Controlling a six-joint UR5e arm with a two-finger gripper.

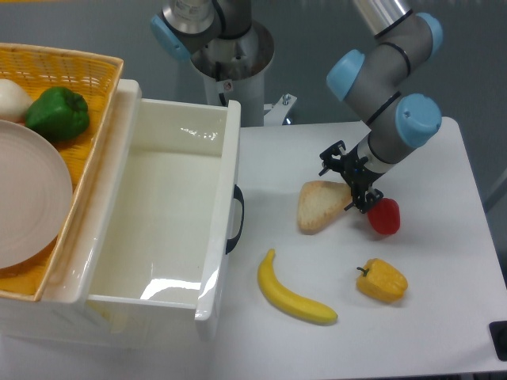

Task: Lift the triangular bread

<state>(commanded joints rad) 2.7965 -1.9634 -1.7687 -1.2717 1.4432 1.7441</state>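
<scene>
Lying nearest the camera on the white table (444,317) is a yellow banana (295,294), in front of the triangular bread (321,204). To the right of the banana sits a yellow pepper (382,281). Farther back, the triangular bread rests flat on the table, its point aimed right, untouched and not lifted. A red pepper (385,216) stands just beside the bread's right corner. The gripper (349,178) hangs over that right corner, tilted, its two black fingers spread apart with nothing between them; one finger (329,155) is behind the bread's far edge, the other reaches toward the red pepper. Whether any fingertip touches the bread cannot be told. The grey arm (380,71) with blue joint caps rises behind the bread toward the top edge. Left of the bread stands a large white bin (226,158) with a black handle facing the bread. Beyond the bin, at far left, a yellow wicker basket (95,67) holds a green pepper (57,112), a pale plate (28,194) and a white round object (11,98).
</scene>
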